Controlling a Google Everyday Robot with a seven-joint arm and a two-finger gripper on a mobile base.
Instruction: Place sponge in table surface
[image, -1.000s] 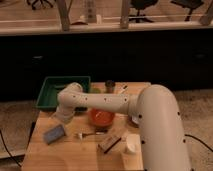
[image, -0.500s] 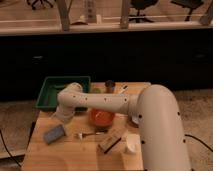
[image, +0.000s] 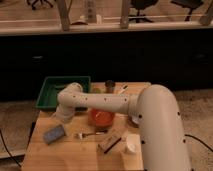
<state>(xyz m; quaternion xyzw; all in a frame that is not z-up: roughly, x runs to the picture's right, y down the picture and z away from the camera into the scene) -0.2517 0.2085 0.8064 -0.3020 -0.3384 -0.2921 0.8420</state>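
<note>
The blue-grey sponge (image: 54, 133) lies flat on the light wooden table surface (image: 65, 156), near its left side. My gripper (image: 62, 117) hangs at the end of the white arm (image: 105, 102), just above and to the right of the sponge. It sits between the sponge and the green tray. I cannot see any contact between the gripper and the sponge.
A green plastic tray (image: 50, 92) sits at the table's back left. An orange bowl (image: 101, 118) is in the middle, with a fork (image: 86, 134) in front of it. A brown wooden block (image: 110, 141) and a white cup (image: 131, 145) are at the front right. A dark cup (image: 109, 85) stands at the back.
</note>
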